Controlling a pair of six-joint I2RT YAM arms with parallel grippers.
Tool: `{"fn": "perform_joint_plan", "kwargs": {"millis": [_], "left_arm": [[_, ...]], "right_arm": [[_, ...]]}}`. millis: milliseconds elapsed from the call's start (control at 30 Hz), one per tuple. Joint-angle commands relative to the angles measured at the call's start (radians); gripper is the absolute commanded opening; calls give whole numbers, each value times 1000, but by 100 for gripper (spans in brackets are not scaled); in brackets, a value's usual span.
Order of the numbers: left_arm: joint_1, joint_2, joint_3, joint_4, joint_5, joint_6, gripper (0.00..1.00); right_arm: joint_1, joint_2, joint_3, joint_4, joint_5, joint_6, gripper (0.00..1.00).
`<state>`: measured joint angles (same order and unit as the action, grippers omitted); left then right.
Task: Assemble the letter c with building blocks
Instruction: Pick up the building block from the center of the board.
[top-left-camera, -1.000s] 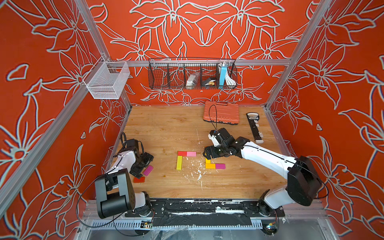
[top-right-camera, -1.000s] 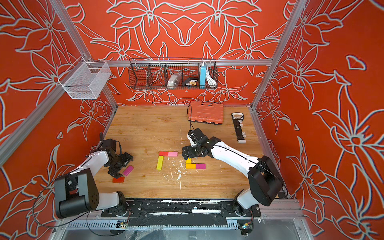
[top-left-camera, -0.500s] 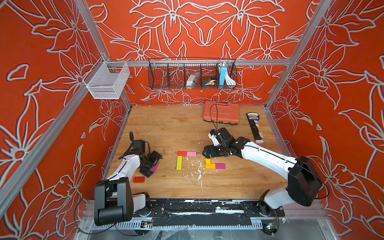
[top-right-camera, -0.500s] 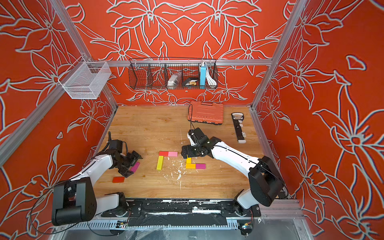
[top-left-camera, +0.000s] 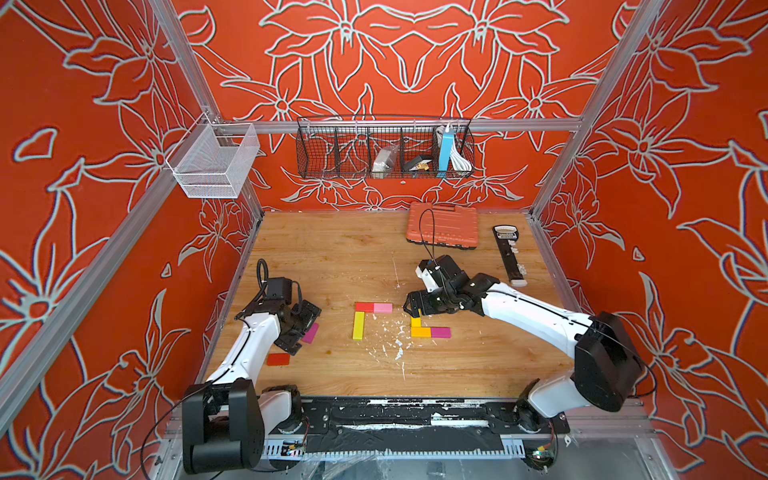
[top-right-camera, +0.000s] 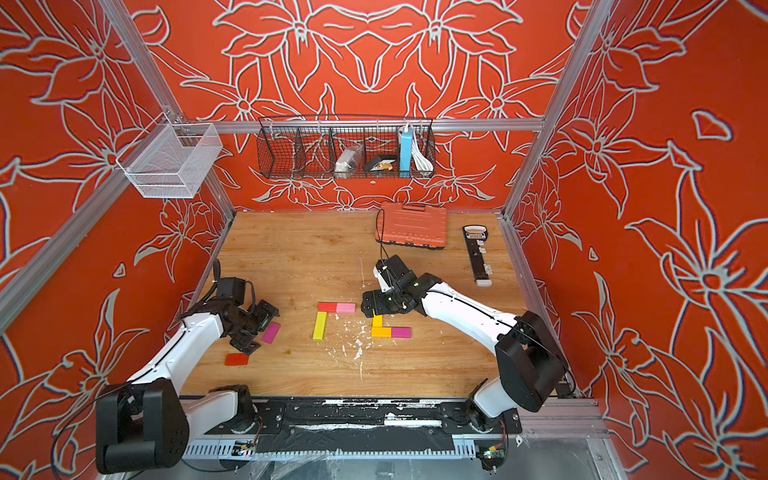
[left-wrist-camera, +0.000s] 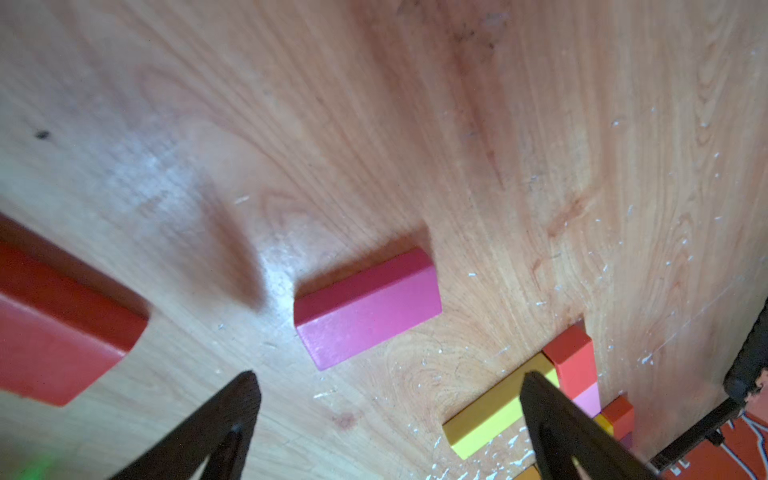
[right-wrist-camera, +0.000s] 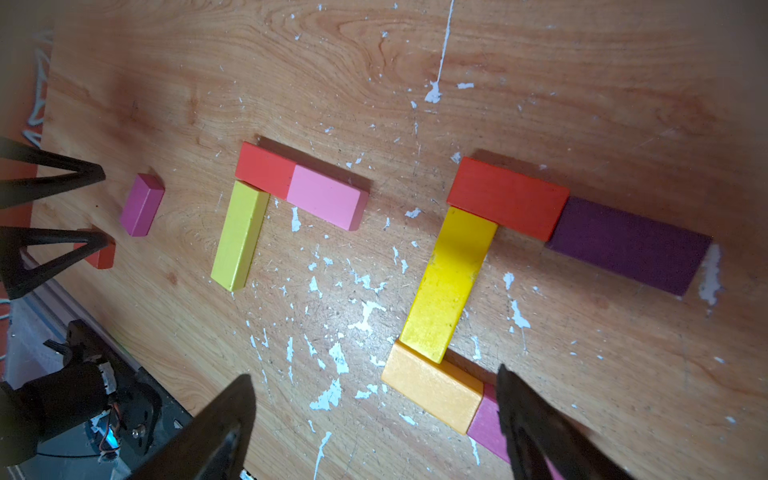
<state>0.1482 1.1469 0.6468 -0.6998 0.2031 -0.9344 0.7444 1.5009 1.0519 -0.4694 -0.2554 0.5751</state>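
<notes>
- Wooden table (top-left-camera: 332, 257) boxed in by orange floral walls, white flecks scattered mid-table.
- Front left: loose red block (top-left-camera: 278, 359) lies flat, apart from the others.
- Left arm reaches forward from its base, elbow bent, wrist tipped down. The left gripper (left-wrist-camera: 388, 376) sits low by the loose magenta block (top-left-camera: 310, 333), jaws wide apart and empty. In the wrist view the fingertips stop short of the block.
- Mid-table, an unfinished shape: yellow bar (top-left-camera: 358, 325), with red block (top-left-camera: 364, 307) and pink block (top-left-camera: 382, 307) end to end across its far end.
- Just right of it, a full C: second yellow bar (right-wrist-camera: 449, 282), orange block (top-left-camera: 421, 331) and magenta block (top-left-camera: 440, 332) at its near end, second red block (right-wrist-camera: 507, 197) and purple block (right-wrist-camera: 627, 245) at its far end.
- Right arm stretches low across from the right. The right gripper (right-wrist-camera: 374, 374) hangs over that C's far end, jaws wide apart, gripping nothing.
- Far back: orange tool case (top-left-camera: 442, 226), black strip (top-left-camera: 509, 257), wire basket (top-left-camera: 384, 149) on the wall.
</notes>
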Motion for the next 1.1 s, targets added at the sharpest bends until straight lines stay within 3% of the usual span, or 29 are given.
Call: {"fn": "perform_joint_plan", "kwargs": {"millis": [0,400,1067], "left_arm": [[-14,1,12,-37,-45,-85,98],[-54,111,45,-11,-99,-205,97],[-93,251,70,21,-145,-223,83]], "right_arm": [[-3,13,30,-1,-20,16,93],[-2,23,33,11,-52,24,93],[-4,-8,17,-3,-35,17,93]]}}
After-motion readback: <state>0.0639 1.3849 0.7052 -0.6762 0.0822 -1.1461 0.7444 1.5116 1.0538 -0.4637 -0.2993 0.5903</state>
